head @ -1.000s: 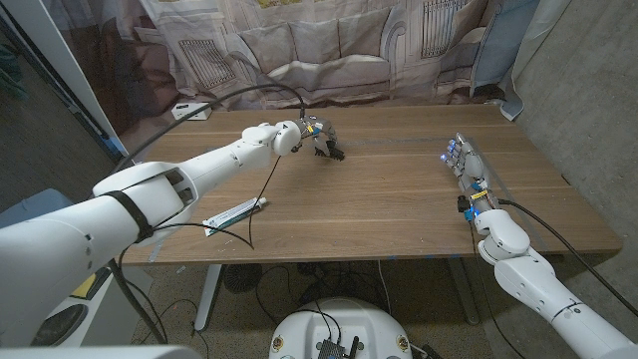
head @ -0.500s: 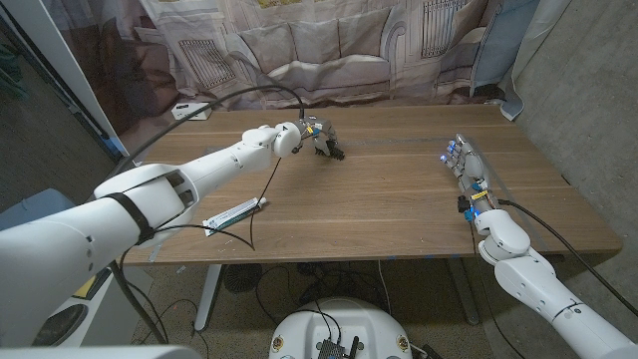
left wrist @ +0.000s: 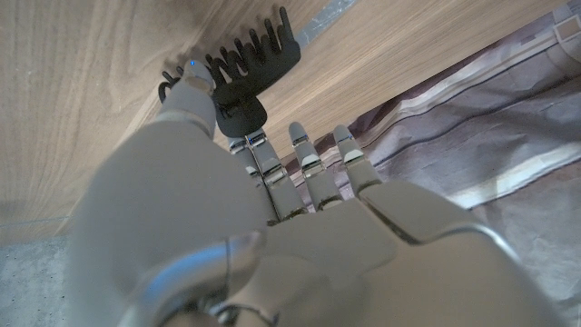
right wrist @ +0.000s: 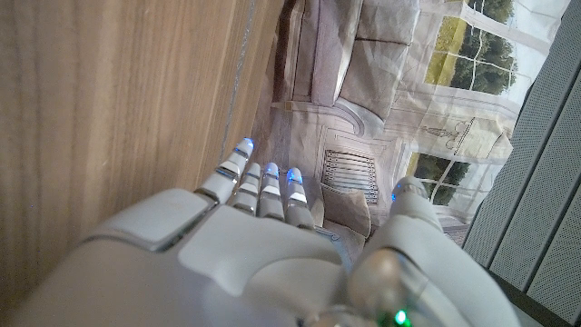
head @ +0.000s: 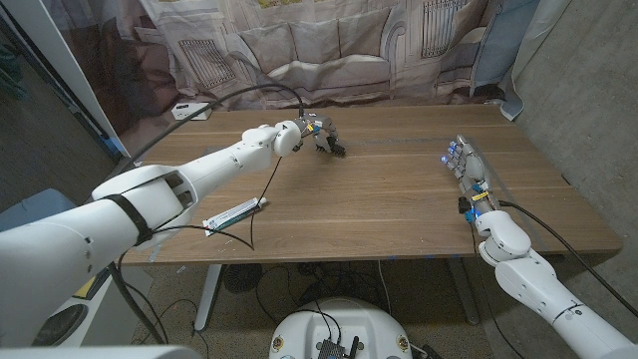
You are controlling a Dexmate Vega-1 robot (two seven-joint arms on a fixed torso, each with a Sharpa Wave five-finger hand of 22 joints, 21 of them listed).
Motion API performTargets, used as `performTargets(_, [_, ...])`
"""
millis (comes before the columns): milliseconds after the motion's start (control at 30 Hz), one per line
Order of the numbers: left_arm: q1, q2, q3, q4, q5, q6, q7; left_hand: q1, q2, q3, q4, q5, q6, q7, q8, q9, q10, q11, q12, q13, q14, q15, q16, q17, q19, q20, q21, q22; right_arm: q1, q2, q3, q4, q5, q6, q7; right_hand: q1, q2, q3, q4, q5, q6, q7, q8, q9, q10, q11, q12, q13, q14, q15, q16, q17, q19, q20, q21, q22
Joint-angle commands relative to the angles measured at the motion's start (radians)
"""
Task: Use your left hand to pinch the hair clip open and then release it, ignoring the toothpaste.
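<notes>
Head view: left hand (head: 311, 133) pinches black toothed plastic hair clip (head: 333, 149) nr wooden table's (head: 399, 199) far edge; right hand (head: 469, 170) w/ fingers straight, apart, holding nothing.

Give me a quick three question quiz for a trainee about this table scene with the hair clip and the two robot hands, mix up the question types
1. True or false: the left hand is at the black hair clip, with a finger and the thumb on its handle end.
2. Multiple choice: where does the toothpaste lie? A) beside the right hand. B) near the table's front edge, under the left arm. C) against the hair clip.
3. Fill in: the right hand holds ____.

Key: 1 true; 2 B; 3 nothing.
</notes>
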Motion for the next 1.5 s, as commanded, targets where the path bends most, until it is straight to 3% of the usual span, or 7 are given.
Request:
performTargets(33, [0.026,0.052,-0.019,-0.127,0.022,0.057,-0.044,0.001,0.005,0.002,0.002,-0.001,0.006,0.002,0.004,0.006,0.015,-0.009,0.0,0.003,0.008,-0.095,0.009,0.005,0.009,0.004,0.003,0.004,0.004,0.004,-0.001,0.01,0.001,0.014,0.009,0.004,0.003,-0.002,0.001,-0.003,0.007,-0.002,0.002,0.003,0.01,0.0,0.006,0.003,0.008,0.004,0.005,0.005,0.002,0.005,-0.004,0.004])
performTargets(467, [0.065,0.097,-0.06,-0.238,0.049,0.092,-0.072,-0.002,0.005,0.0,0.004,-0.003,0.024,0.003,0.003,0.006,0.037,-0.009,0.002,0.007,0.015,-0.095,0.006,0.003,0.01,0.006,0.0,0.004,0.01,0.005,-0.003,0.013,-0.001,0.021,0.016,0.004,0.003,-0.003,0.001,-0.003,0.007,-0.002,0.002,0.003,0.01,-0.001,0.006,0.003,0.009,0.004,0.005,0.005,0.001,0.005,-0.004,0.004])
performTargets(867, [0.074,0.093,-0.074,-0.239,0.05,0.085,-0.09,0.0,0.009,0.001,0.004,-0.005,0.06,0.002,0.007,0.006,0.058,-0.01,0.0,0.011,0.03,-0.097,0.004,0.003,0.021,0.012,0.002,0.004,0.002,0.0,0.001,0.003,-0.001,0.017,0.012,0.004,0.003,-0.003,0.001,-0.003,0.007,-0.001,0.002,0.003,0.011,-0.002,0.006,0.003,0.01,0.004,0.005,0.005,0.001,0.005,-0.003,0.004])
performTargets(1500, [0.08,0.074,-0.08,-0.217,0.036,0.071,-0.086,0.003,0.034,0.01,0.008,-0.014,0.176,-0.003,0.028,0.007,0.158,-0.007,0.001,0.012,0.085,-0.107,0.004,0.002,0.041,0.017,-0.001,0.004,0.0,0.001,0.001,0.01,0.006,0.016,0.018,0.005,0.003,-0.004,0.0,-0.003,0.011,0.001,0.004,0.003,0.016,0.002,0.007,0.003,0.011,0.003,0.005,0.005,0.0,0.006,-0.003,0.004])
